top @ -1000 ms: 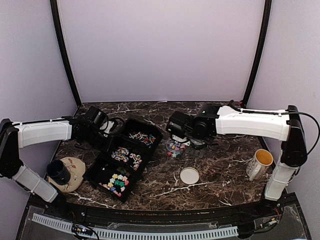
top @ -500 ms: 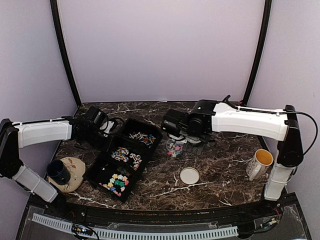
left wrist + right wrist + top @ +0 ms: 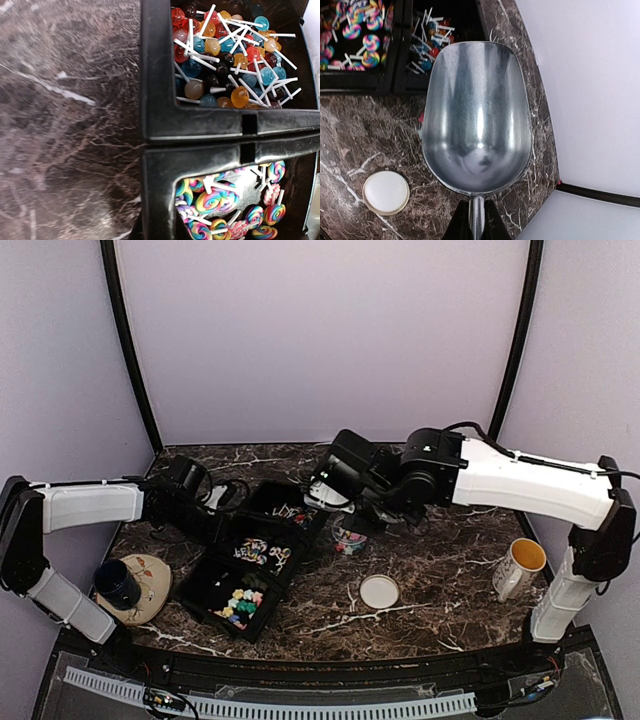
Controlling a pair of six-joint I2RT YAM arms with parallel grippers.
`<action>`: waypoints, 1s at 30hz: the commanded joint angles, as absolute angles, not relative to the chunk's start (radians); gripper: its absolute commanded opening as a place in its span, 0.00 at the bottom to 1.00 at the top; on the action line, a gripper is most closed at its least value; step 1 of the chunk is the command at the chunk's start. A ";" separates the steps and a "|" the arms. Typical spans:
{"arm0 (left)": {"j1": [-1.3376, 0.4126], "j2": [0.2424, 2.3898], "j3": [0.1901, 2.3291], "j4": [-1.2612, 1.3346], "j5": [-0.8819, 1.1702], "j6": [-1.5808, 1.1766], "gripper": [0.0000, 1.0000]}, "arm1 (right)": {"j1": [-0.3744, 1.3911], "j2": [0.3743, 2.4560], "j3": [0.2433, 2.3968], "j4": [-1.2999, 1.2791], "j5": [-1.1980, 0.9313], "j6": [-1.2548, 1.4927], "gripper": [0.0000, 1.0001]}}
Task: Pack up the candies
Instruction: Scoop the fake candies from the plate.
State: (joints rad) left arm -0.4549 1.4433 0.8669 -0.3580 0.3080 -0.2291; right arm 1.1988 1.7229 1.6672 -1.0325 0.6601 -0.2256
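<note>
A black three-compartment tray (image 3: 205, 580) holds the candies: pastel star-like pieces (image 3: 240, 602) in the near compartment, swirl lollipops (image 3: 262, 552) in the middle one and round lollipops (image 3: 292, 512) in the far one. My left gripper (image 3: 210, 523) is shut on the tray's left wall (image 3: 160, 175). The left wrist view shows the round lollipops (image 3: 225, 60) and the swirl lollipops (image 3: 220, 205). My right gripper (image 3: 345, 480) is shut on the handle of an empty metal scoop (image 3: 476, 115), held above the tray's far right corner. A small clear jar (image 3: 348, 537) with candies stands below it.
A white lid (image 3: 379, 591) lies on the marble table, also in the right wrist view (image 3: 386, 192). A yellow-lined mug (image 3: 520, 568) stands at the right. A dark cup on a plate (image 3: 120, 585) sits at the near left. Purple walls close in behind.
My right arm has lifted the scoop away from the jar and swung it left and back toward the tray's far compartment. The tray has shifted slightly in my left gripper.
</note>
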 commanded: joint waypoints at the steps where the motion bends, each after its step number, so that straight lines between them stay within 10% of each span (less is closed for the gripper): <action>1: -0.380 1.444 0.829 -0.128 0.666 -0.381 0.00 | 1.206 1.618 1.686 -0.831 0.682 -0.261 0.00; 6: -0.331 1.442 0.739 0.089 0.883 -0.546 0.00 | 1.206 1.493 1.610 -0.668 0.704 -0.258 0.00; 30: -0.435 1.405 0.911 -0.366 0.211 -0.232 0.00 | 1.295 1.892 1.905 -1.145 0.473 -0.329 0.00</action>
State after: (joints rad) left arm -0.4126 1.4677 0.8520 -0.3595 0.2539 -0.2619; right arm 1.2732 1.8214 1.8030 -1.0351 0.5156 -0.3107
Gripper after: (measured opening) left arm 0.096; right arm 0.085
